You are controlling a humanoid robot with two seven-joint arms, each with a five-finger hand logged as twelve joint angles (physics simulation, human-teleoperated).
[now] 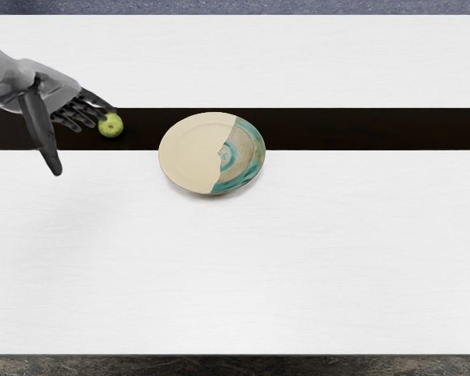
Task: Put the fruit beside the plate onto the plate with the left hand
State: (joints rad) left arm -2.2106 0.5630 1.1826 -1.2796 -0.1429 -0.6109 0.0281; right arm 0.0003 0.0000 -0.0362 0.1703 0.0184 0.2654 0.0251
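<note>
Left hand (pixel 56 100) enters at the far left, fingers (pixel 80 116) spread and holding nothing, tips at the left side of the fruit (pixel 110 124); contact cannot be confirmed. The fruit, small, green and round, sits on the dark strip (pixel 376 129) of the table (pixel 235 258), near the plate (pixel 184 153) but apart from it; judged light, firm, smooth and liable to roll; best pinched across its widest part. The plate is shallow with a low rim; judged breakable, so set down gently. Bare table lies beyond it to the right; right hand not seen.
</note>
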